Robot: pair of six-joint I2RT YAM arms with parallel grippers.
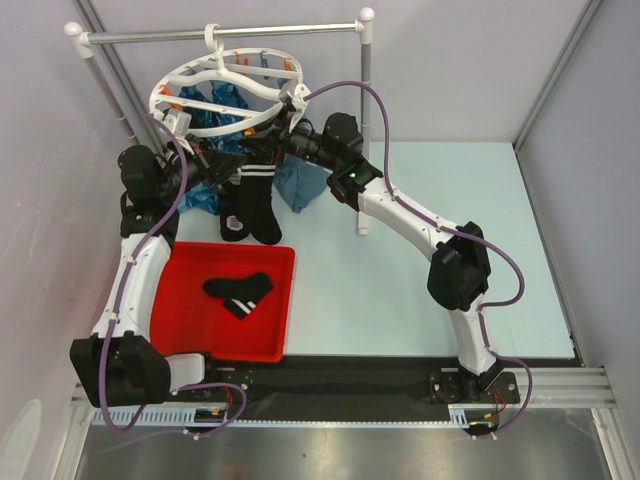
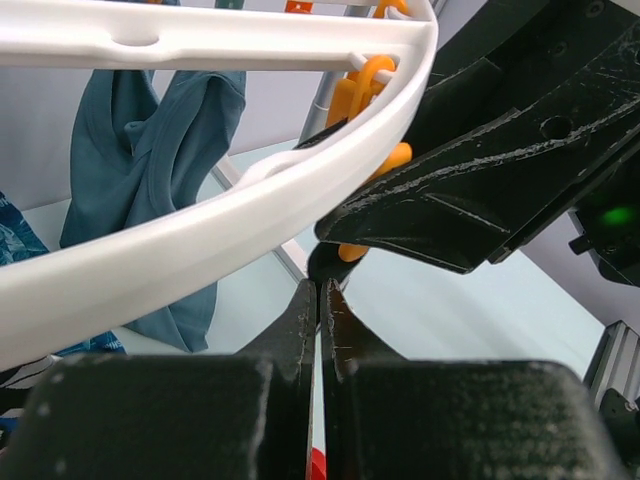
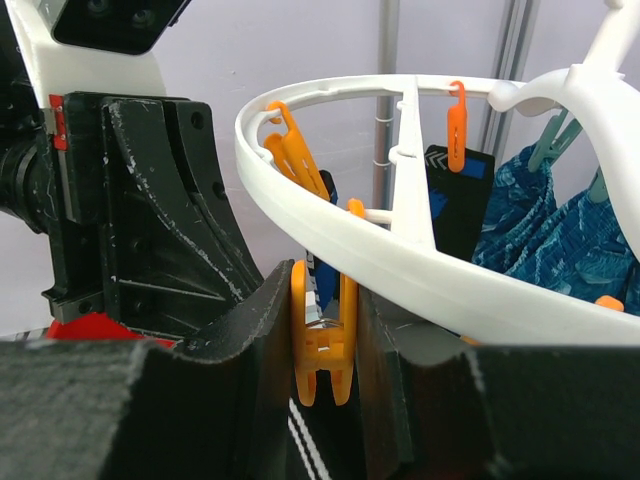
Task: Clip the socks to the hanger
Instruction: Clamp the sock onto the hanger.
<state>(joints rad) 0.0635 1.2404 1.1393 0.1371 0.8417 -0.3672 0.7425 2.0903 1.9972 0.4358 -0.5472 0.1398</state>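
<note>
The white ring hanger [image 1: 225,85] hangs from the rail by its hook. My right gripper [image 3: 323,300] is shut on an orange clip [image 3: 322,345] under the rim [image 3: 330,235], squeezing it. A black sock with white stripes [image 3: 305,440] lies just below that clip. My left gripper [image 2: 322,288] is shut, with the sock's dark edge [image 2: 325,262] at its fingertips, right below the ring [image 2: 200,240] and the clip [image 2: 365,90]. In the top view two black socks [image 1: 255,200] hang between the grippers. Another sock [image 1: 240,290] lies in the red tray [image 1: 190,320].
The grey rail stand [image 1: 220,36] crosses the back, with a post [image 1: 366,100] beside my right arm. Blue cloths [image 1: 300,185] hang from the ring. Another black sock [image 3: 460,200] and a blue patterned cloth [image 3: 560,230] are clipped on the far side.
</note>
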